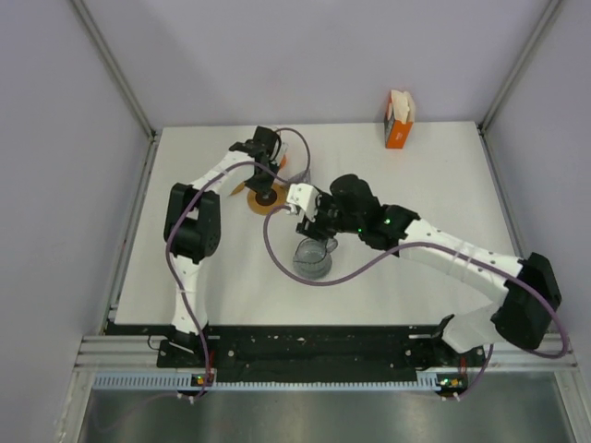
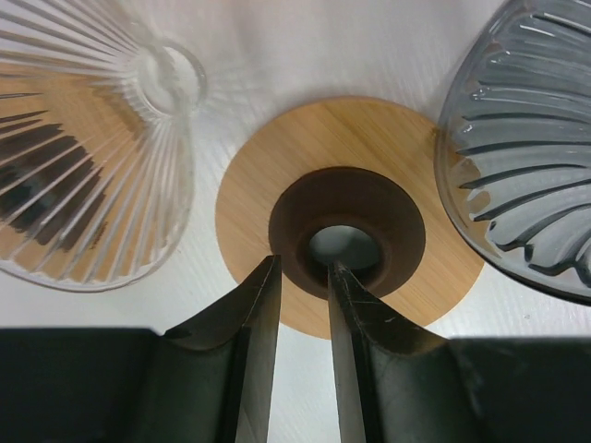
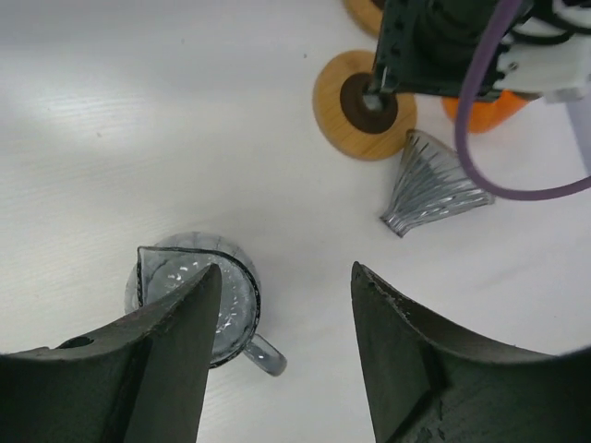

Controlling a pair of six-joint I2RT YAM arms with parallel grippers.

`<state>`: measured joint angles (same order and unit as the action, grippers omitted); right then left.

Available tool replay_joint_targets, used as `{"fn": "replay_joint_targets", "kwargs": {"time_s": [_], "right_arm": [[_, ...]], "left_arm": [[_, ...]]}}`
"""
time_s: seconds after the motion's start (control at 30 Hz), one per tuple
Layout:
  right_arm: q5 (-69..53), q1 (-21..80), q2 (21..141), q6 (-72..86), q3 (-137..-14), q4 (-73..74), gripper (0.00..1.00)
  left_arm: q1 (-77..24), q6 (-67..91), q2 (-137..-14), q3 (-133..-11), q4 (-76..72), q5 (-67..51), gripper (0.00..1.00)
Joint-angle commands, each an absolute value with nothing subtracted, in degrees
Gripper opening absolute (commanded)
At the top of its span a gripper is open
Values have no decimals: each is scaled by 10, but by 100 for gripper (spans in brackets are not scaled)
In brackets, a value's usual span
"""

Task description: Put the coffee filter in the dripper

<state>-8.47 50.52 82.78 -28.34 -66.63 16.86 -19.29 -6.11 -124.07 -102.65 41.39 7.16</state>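
Where left jaws point, dripper stand collar (image 2: 399, 221)

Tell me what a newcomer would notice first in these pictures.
The left end effector is part open over the brown ring at the centre of a wooden disc, mid-table. Just beside it, the right end effector hangs open above a smoky glass jug; an orange box stands alone at the far edge.

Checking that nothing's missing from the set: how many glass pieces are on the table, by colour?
Clear: 1 (clear ribbed glass cone)
Smoky grey: 2 (smoky grey ribbed glass cone, smoky grey handled glass jug)
Total: 3
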Motion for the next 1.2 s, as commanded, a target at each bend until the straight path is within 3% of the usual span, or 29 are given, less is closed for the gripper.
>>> {"fn": "replay_joint_targets", "kwargs": {"time_s": [0.0,0.43,0.5,0.57,0.73,0.8,0.97,1.17], "right_arm": [[-97,513,759,-262,-638,134,59],[-65,513,662,-243,-602,122,64],[-69,512,653,-236,-599,119,66],[-72,512,644,-224,-596,109,69],[-67,498,639,-172,-598,88,85],[-79,463,647,-117,-609,78,93],[-139,405,709,19,-662,72,98],[-281,409,739,-89,-684,49,99]], "left_arm": [[-194,-65,-1245,-1044,417,69,33],[-198,-60,-1310,-1077,427,115,33],[-198,-60,-1311,-1075,427,112,22],[-197,-57,-1310,-1073,430,106,0],[-188,-40,-1261,-1058,479,58,0],[-180,-38,-1202,-1034,482,18,0],[-173,-54,-1083,-1012,513,-115,0],[-173,-131,-1002,-1028,634,-354,0]]}}
